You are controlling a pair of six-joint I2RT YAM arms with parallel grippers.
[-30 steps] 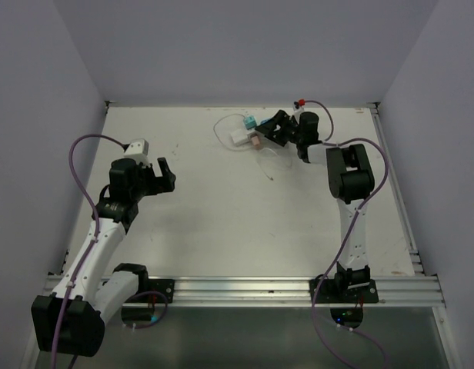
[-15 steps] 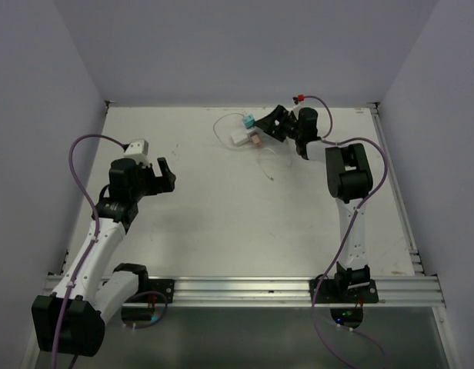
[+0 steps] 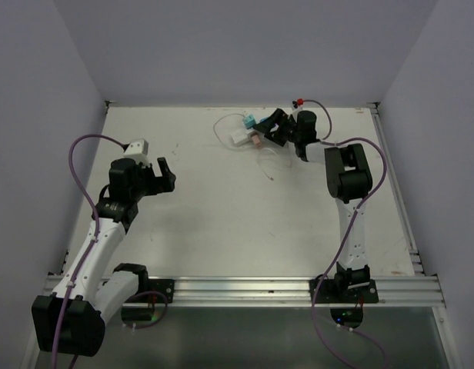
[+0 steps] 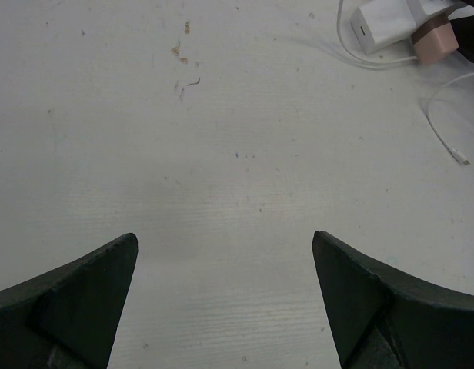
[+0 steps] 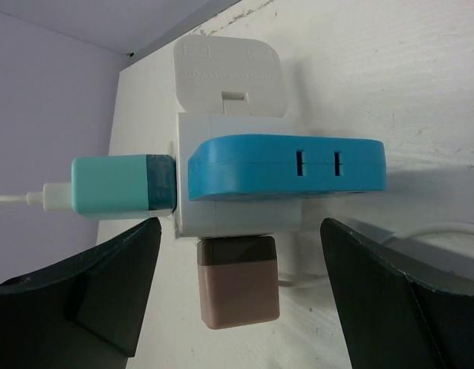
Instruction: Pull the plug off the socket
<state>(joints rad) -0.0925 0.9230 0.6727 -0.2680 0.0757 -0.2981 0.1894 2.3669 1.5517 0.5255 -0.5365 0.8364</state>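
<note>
White plastic socket block [image 5: 283, 165] is lying flat at the far side of the white tabletop [image 3: 221, 215], a bit right of centre. Four things are plugged into it atm: a teal plug [image 5: 118, 184] w/ a white lead stuck in one end, a brown squarish plug [image 5: 237, 280] on one side, a flat white charger [image 5: 229, 73] on the opposite side, and a blue plug w/ two slots. All four are seated flush against the block.

Right gripper [image 3: 269, 127] is stretched out to the far edge, just right of the block and pointed at it. Its jaws are held wide apart w/ nothing pinched. In the wrist view its black fingers [image 5: 106, 284] are seen at either side of the frame, w/ the block ahead of them and apart from both.

Left gripper [image 3: 167, 173] is held over the left part of the table, well apart from the block, jaws spread wide and empty. From its wrist cam only bare tabletop is seen btw its fingers [image 4: 68, 300], w/ the charger and brown plug up in the far right corner.

A thin loose white cable [image 4: 445, 127] is curled on the table on the near side of the block, one end free.
</note>
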